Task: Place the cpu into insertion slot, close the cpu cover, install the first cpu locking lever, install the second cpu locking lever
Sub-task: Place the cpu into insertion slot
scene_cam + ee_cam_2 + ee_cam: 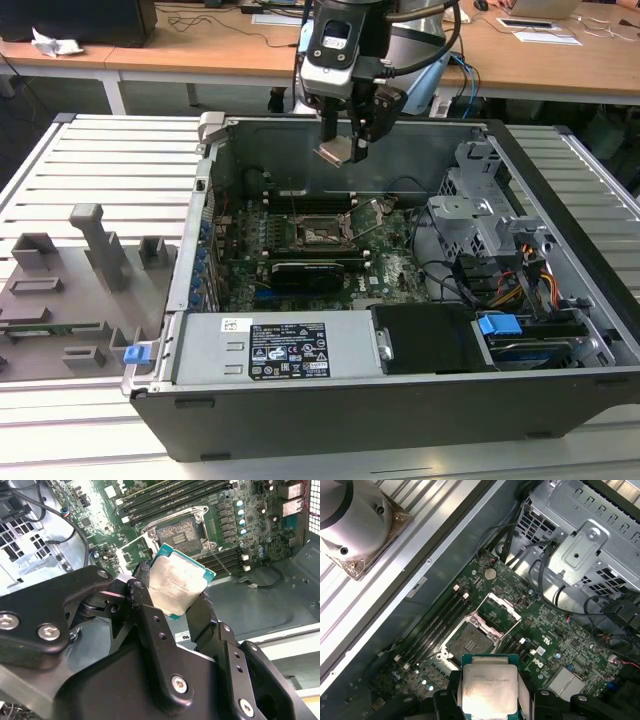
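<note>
Clamping the cpu (178,582) by its edges, tool (171,595) high above the insertion slot (179,534).

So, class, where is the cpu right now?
In the exterior view, the cpu is gripped in the claw, up above the motherboard and apart from the open insertion slot below it.

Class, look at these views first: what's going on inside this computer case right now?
The arm's gripper is shut on the cpu, holding it by its edges above the open computer case. Below, on the motherboard, the insertion slot sits bare and the cpu cover stands raised. The chip is not yet seated.
</note>
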`<action>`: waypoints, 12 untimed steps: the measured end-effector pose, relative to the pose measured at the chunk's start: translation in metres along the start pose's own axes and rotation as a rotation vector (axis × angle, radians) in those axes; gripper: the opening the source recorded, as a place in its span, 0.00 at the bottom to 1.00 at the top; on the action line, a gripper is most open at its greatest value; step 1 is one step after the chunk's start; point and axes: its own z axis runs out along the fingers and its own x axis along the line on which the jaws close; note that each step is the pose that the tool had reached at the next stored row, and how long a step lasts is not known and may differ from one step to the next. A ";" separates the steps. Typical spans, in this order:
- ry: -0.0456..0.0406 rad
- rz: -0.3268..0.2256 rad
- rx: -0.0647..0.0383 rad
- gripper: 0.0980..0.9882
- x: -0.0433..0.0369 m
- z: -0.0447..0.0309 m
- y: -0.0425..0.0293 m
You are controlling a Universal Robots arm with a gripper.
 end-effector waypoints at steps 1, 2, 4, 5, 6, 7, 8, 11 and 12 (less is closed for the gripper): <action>-0.0005 0.005 0.000 0.49 0.0000 0.0000 0.0000; -0.0008 0.009 0.000 0.49 0.0000 0.0000 0.0000; -0.0018 0.019 0.000 0.49 0.0000 0.0000 0.0000; -0.0025 0.027 -0.001 0.49 0.0000 0.0000 0.0000; -0.0032 0.035 -0.001 0.49 0.0000 0.0000 0.0000; -0.0039 0.043 -0.001 0.49 0.0000 0.0000 0.0000; -0.0044 0.049 -0.001 0.49 0.0000 0.0000 0.0000; -0.0061 0.068 -0.001 0.49 0.0000 0.0000 0.0000; -0.0065 0.073 -0.002 0.49 0.0000 0.0000 0.0000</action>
